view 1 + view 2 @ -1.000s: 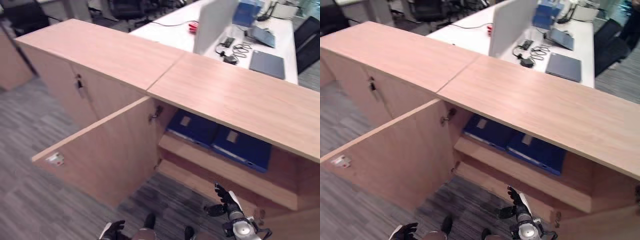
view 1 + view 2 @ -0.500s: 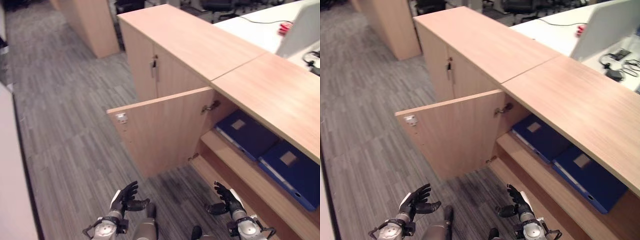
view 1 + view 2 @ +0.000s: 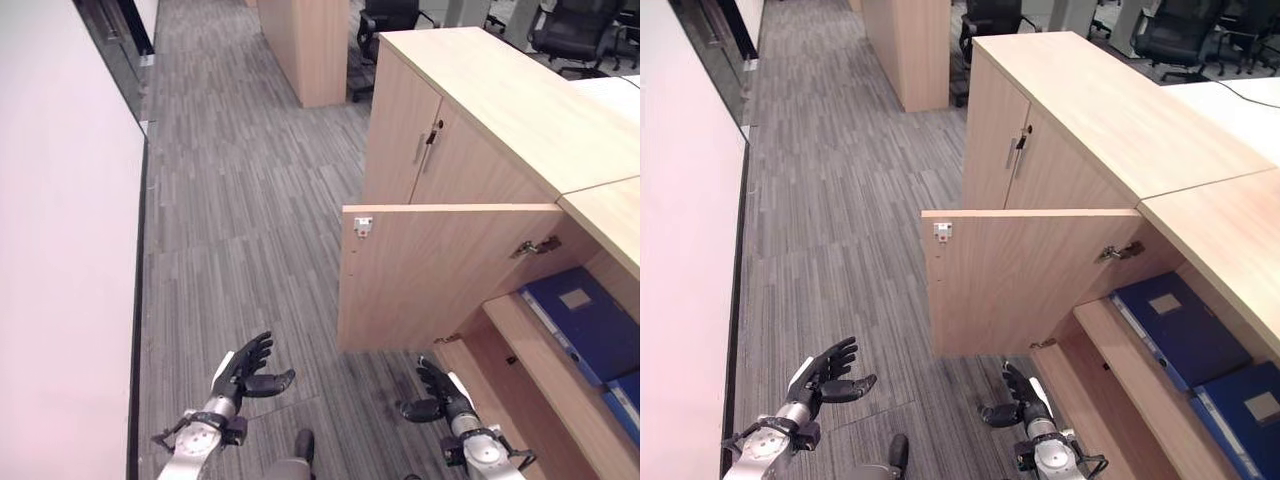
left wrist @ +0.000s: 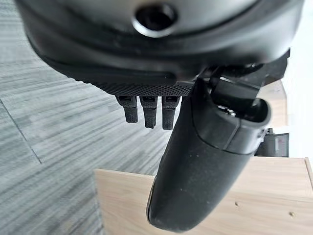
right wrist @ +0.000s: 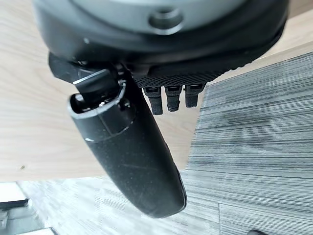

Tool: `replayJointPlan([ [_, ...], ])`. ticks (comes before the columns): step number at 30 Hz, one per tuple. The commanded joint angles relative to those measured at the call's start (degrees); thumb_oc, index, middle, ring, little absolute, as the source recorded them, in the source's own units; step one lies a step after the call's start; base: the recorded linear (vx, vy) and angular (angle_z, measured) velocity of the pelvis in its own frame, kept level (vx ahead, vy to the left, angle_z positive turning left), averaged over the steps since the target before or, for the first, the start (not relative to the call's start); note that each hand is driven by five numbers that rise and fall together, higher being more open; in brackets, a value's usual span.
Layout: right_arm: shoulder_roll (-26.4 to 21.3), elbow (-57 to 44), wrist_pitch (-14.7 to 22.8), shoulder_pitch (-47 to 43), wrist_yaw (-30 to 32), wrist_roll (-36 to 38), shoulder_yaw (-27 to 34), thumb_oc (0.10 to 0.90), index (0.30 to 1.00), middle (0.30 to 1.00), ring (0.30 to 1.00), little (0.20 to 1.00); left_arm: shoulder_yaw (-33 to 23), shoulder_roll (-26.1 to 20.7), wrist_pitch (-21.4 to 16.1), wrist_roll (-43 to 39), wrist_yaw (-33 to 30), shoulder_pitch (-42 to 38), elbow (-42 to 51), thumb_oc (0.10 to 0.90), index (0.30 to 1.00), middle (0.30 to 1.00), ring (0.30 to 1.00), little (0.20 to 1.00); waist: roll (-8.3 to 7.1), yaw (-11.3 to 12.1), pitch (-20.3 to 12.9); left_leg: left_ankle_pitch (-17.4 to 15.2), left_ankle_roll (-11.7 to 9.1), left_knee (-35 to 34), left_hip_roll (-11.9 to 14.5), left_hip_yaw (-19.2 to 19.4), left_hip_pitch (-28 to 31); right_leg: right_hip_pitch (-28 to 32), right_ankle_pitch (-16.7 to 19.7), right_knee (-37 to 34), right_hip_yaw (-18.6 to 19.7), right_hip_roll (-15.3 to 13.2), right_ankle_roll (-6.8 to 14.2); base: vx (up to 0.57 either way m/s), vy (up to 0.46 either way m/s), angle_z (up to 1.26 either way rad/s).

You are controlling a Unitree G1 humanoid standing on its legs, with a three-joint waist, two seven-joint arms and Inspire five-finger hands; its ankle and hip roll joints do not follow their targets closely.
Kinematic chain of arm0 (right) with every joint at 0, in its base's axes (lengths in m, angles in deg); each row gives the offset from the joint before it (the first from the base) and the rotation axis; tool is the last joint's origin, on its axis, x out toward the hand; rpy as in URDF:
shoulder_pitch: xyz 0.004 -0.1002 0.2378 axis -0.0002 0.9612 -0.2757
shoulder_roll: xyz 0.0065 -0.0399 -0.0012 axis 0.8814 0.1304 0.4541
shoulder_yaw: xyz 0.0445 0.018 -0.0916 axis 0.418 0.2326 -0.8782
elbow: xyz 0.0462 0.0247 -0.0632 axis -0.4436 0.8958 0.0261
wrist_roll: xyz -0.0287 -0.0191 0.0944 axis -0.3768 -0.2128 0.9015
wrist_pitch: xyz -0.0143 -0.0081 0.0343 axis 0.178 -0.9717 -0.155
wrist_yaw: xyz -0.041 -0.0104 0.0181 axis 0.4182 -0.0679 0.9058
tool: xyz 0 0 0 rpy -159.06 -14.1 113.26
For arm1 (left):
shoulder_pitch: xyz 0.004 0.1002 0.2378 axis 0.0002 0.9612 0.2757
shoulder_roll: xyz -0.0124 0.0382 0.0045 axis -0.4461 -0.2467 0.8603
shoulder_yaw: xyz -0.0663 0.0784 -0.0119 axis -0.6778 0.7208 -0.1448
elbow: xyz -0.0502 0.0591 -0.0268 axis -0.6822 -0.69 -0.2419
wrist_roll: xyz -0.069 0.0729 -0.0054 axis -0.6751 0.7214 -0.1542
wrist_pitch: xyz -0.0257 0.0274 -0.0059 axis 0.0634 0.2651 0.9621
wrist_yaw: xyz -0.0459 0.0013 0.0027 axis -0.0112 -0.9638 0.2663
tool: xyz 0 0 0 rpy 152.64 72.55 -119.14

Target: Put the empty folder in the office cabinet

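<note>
cabinet (image 3: 560,130) was seen at right, its door (image 3: 440,275) swung open | two blue folders (image 3: 580,320) were laid flat on a shelf (image 3: 545,375) inside | left hand (image 3: 243,368) and right hand (image 3: 437,392) were held low over the grey carpet (image 3: 230,200), fingers spread, nothing gripped | white wall (image 3: 60,250) was seen at left

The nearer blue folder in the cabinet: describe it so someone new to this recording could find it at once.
Start at the long wooden cabinet on the right and find its one open door. Behind that door a shelf holds two blue folders lying flat, side by side. The folder meant lies next to the door; its neighbour is cut off by the picture's edge.
</note>
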Motion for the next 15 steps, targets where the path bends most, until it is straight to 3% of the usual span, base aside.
replayJointPlan([
  [1, -1.30, -2.06, 3.00, -1.23, 0.98, 2.22, 1.82, 0.800, 0.900, 0.900, 0.900, 0.900, 0.20, 0.43, -5.16, 1.54, -0.97, -6.41, 4.06, 0.800, 0.900, 0.900, 0.900, 0.900, 1.92, -2.36, -1.72, -8.29, -1.76, -0.08, 2.27, 1.65, 6.36, -6.41, 0.61, 3.92, 10.35, 3.20, 2.25, -0.02, 0.079, 0.41],
  [2, -1.07, -2.20, 3.03, -0.65, 0.62, 2.37, 1.72, 0.800, 0.900, 0.900, 0.900, 0.900, -0.10, 0.39, -5.27, 1.67, -1.08, -6.32, 4.27, 0.800, 0.900, 0.900, 0.900, 0.900, 2.00, -2.30, -2.16, -8.32, -1.68, -0.52, 2.13, 1.76, 6.76, -5.69, 0.24, 2.58, 11.87, 3.37, 1.82, 0.03, 0.052, 0.50],
  [9, -0.64, -1.28, 2.68, 1.90, -0.55, 1.07, -0.06, 0.800, 0.900, 0.900, 0.900, 0.900, -2.47, -0.26, -5.27, 2.86, -3.08, -9.22, 3.36, 0.800, 0.900, 0.900, 0.900, 0.900, 2.34, -2.86, -5.05, -8.10, -2.18, -2.66, 2.70, 4.75, 10.21, -1.63, 1.29, -3.73, 9.94, 3.61, 1.25, 0.07, -0.010, -0.07],
  [15, -0.91, -0.99, 2.73, 3.19, -1.65, 1.97, -1.84, 0.800, 0.900, 0.900, 0.900, 0.900, -1.70, -3.47, -4.59, 2.76, -5.85, -20.66, -6.09, 0.800, 0.900, 0.900, 0.900, 0.900, 2.73, -5.84, -6.11, -8.42, -2.98, -3.38, 3.58, 7.69, 13.20, 0.24, 2.35, -6.40, 10.52, 4.50, 1.39, 0.06, -0.028, -0.29],
])
